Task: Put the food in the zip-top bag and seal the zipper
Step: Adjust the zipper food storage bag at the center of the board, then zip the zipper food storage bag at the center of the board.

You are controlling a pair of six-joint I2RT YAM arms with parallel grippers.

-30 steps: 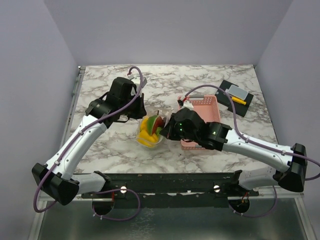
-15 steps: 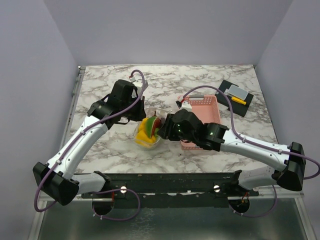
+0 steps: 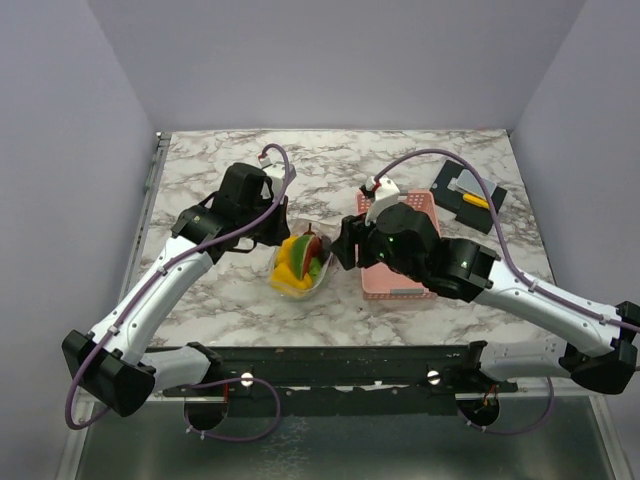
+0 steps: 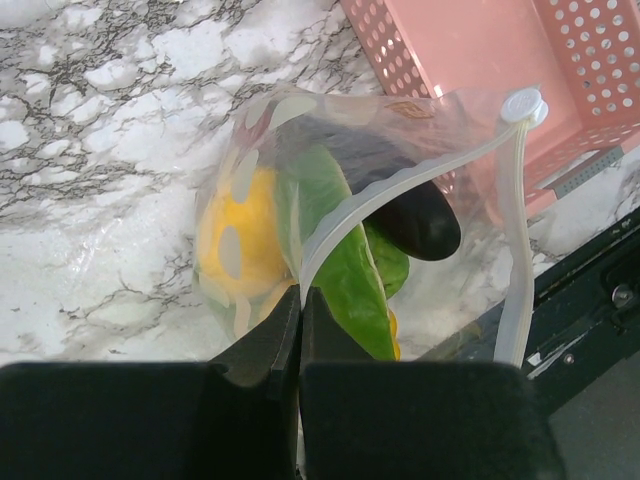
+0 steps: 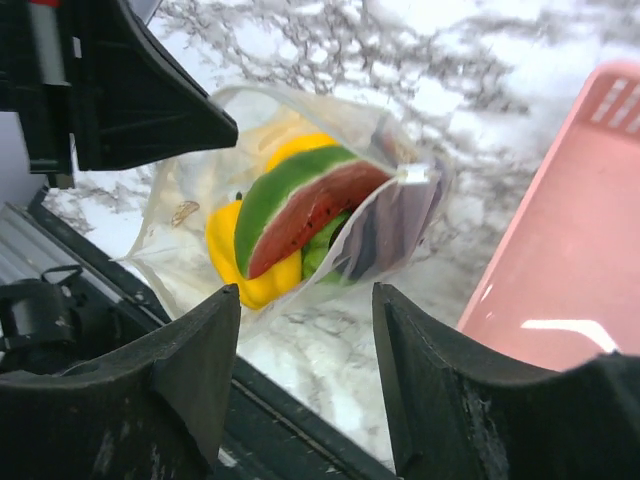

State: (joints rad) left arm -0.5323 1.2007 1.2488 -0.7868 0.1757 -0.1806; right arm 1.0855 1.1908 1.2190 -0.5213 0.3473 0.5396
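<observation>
Left gripper (image 3: 277,232) is clamped shut on the zip-top bag (image 3: 298,268). In the left wrist view we see its fingers (image 4: 262,345) pressed together, with the bag's mouth edge and one end of the zipper (image 4: 400,185) pinched between them. The bag sits near the middle of the marble counter (image 3: 330,160), a bit left of centre and toward the near edge, with its mouth tilted up.

The food (image 3: 295,255) is inside the bag. We make out a watermelon slice (image 5: 300,205), a yellow piece (image 4: 235,235), a green piece (image 4: 345,275) and a dark rounded piece (image 4: 420,222). The zipper's two strips spread apart from a white slider (image 4: 523,104) at the end away from the pinch, so the mouth is open and unsealed.

Right gripper (image 5: 305,292) has its jaws standing well apart. The bag lies just ahead of the fingertips, to their left, and we can't tell whether they touch it.

A pink basket (image 3: 395,292) sits just right of the bag, mid-counter, partly under the right arm. A black mat (image 3: 452,196) lies at the far right corner, with a grey item (image 3: 468,182) and a yellow item (image 3: 478,201) on it.
</observation>
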